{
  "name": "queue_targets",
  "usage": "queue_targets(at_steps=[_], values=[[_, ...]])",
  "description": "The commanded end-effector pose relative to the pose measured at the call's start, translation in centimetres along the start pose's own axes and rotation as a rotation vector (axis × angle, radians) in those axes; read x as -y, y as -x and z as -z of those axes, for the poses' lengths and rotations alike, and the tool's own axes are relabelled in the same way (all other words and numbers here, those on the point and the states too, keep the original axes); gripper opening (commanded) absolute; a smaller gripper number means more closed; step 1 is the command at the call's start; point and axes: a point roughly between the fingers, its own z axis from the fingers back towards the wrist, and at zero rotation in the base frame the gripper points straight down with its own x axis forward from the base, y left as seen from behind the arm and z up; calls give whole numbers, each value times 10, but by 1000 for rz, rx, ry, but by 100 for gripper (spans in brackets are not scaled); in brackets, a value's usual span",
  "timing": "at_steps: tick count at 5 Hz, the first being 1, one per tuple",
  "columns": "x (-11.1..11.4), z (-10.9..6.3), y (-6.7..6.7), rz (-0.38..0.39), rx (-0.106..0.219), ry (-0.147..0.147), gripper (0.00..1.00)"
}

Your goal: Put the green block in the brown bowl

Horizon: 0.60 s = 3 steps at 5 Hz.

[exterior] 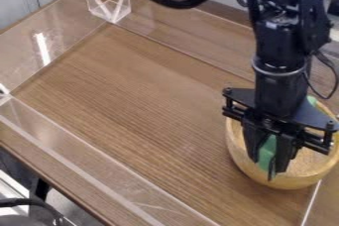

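Note:
The brown bowl sits at the front right of the wooden table, its light wood rim showing around the arm. My gripper hangs straight down over the bowl's left half, shut on the green block. The bright green bar stands roughly upright between the dark fingers, its lower end inside the bowl's rim. The black arm rises from the gripper toward the top right and hides the back of the bowl.
A wooden table top is ringed by low clear plastic walls. A clear folded stand sits at the far left corner. The table top runs on past the bowl and out of view.

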Motion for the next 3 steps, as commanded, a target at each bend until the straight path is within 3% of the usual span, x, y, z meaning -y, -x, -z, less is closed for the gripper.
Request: queue_targets(at_steps=[1, 3], values=[[0, -8, -8, -2, 37, 16, 0], [-2, -7, -11, -6, 34, 25, 0]])
